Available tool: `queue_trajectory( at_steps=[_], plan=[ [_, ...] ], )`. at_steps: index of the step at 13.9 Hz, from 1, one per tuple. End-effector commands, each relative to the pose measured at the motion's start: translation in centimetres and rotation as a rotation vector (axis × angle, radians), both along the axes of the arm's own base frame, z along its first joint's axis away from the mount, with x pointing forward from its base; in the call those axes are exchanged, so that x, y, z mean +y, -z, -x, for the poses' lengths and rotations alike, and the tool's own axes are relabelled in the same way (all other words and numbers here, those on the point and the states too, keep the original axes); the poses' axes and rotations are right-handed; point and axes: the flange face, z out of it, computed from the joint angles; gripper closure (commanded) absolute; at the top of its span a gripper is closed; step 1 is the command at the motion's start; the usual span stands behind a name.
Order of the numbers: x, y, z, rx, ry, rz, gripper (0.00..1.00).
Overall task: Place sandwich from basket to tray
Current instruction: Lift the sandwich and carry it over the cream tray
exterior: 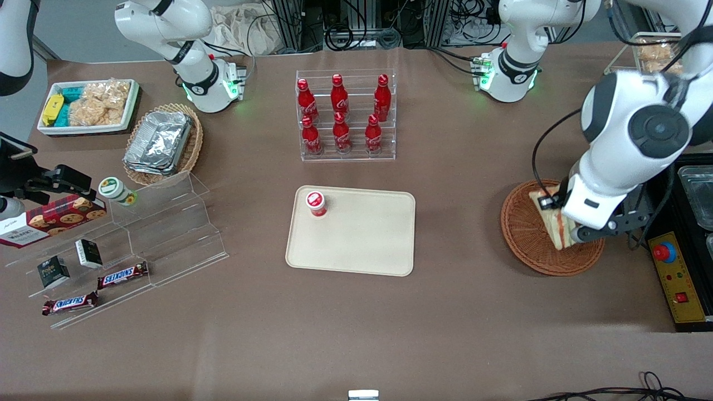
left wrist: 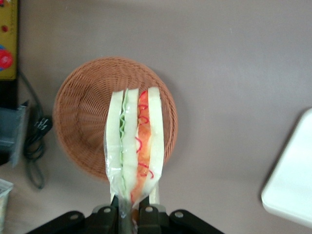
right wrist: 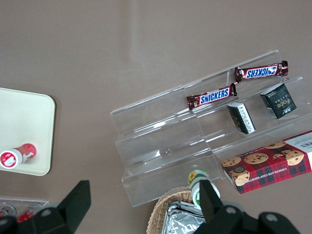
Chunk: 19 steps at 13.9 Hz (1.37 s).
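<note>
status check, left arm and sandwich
Gripper shut on sandwich, above basket. Tray holds one small red-capped bottle; rest bare.

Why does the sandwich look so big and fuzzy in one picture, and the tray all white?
In the left wrist view the sandwich, clamped in the gripper above the basket, sits close to the lens, so it looks big and soft. The tray there is washed out by glare; in the front view it is evenly lit beige.
</note>
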Motion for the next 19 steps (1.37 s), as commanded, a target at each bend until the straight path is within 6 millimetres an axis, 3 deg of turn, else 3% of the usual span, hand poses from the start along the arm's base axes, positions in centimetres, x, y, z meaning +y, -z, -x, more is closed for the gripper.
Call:
queue_trajectory(
  at_steps=[1,3,5,6,8,9,11,14,15,19],
  plan=[
    [-2.5,-6.7,1.0,0.046,0.067,-0.010,1.00],
    [-5.2,-11.1,3.1,0.040,0.107,-0.004,1.00],
    [-9.5,-13.9,5.8,0.047,0.149,0.007,1.00],
    [-12.0,-15.0,7.1,0.027,0.121,0.020,1.00],
    [-17.9,-15.1,10.1,0.010,0.081,0.033,1.00],
    [-20.5,-13.9,10.7,0.025,0.056,0.039,1.00],
    [-24.0,-10.4,9.7,0.051,0.033,0.075,1.00],
    [-26.4,-2.9,5.7,0.082,0.016,0.133,1.00],
    [-27.1,0.5,4.1,0.073,-0.003,0.131,1.00],
    [-30.0,11.5,0.9,0.052,-0.067,0.128,1.00]
  ],
)
